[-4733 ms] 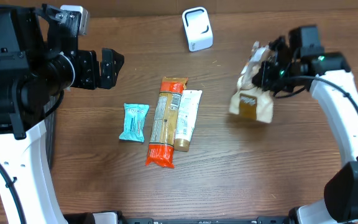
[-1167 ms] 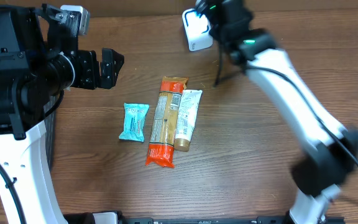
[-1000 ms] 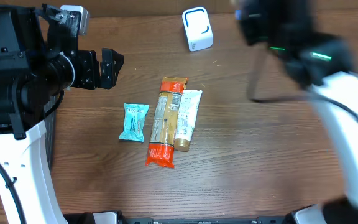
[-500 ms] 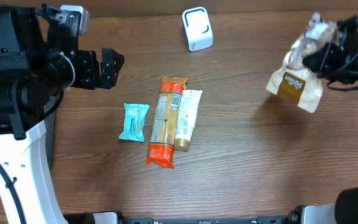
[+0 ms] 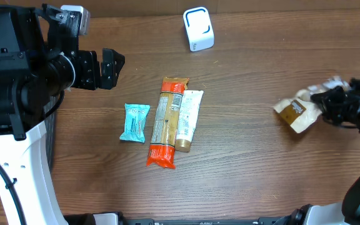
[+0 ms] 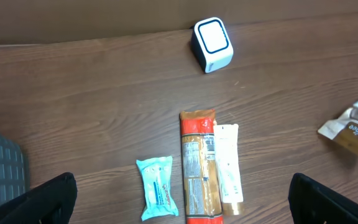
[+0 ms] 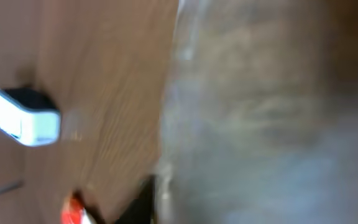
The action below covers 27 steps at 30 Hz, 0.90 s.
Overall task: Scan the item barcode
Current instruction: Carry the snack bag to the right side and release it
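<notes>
Brown wood grain, bright packets
Streaked brown surface (image 5: 242,175); white scanner (image 5: 198,29) with dark blue rim; teal pouch (image 5: 134,122) with white print; tan long pack (image 5: 167,122) tipped orange-red; white tube (image 5: 188,119), tan cap; brown-and-cream bag (image 5: 297,111).

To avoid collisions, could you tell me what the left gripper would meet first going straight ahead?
Likely bare table between the scanner and the orange packet, touching neither; depth is unclear.

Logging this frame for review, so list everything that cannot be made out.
- Right gripper, overhead: dark fingers merge with the brown-labelled bag; open or gripping, cannot tell.
- Right wrist view: blur smears everything close.
- Bag's barcode: shown in no view; print too small.
- Left wrist view: right edge cuts off the bag.
</notes>
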### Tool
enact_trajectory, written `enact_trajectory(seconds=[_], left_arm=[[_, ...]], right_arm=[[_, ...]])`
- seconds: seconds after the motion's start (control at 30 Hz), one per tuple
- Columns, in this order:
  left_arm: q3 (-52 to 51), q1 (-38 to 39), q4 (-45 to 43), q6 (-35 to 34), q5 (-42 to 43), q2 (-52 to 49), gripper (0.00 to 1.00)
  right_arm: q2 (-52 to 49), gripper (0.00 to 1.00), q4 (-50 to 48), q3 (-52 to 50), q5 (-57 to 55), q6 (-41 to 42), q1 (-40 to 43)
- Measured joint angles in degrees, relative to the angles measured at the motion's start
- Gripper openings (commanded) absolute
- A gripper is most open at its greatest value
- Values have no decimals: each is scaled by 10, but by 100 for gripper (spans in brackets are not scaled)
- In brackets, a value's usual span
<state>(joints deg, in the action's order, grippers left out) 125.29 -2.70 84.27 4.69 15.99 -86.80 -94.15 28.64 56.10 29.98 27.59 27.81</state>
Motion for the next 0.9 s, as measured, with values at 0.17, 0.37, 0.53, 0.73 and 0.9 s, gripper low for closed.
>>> enact_trajectory(seconds=[0.17,0.37,0.53,0.73,0.9], left_arm=[[0,0,0,0,0,0,100],[0,0,0,0,0,0,100],[0,0,0,0,0,0,99],[0,0,0,0,0,0,100],[0,0,0,0,0,0,100]], right_arm=[[0,100,32,-2,-10,3,6],[0,100,159,28,0,-18,6],[-1,100,310,160,-3,-59,-5],[2,100,385,296,-11,-97,-60],[2,100,372,298,-14,-106,-115]])
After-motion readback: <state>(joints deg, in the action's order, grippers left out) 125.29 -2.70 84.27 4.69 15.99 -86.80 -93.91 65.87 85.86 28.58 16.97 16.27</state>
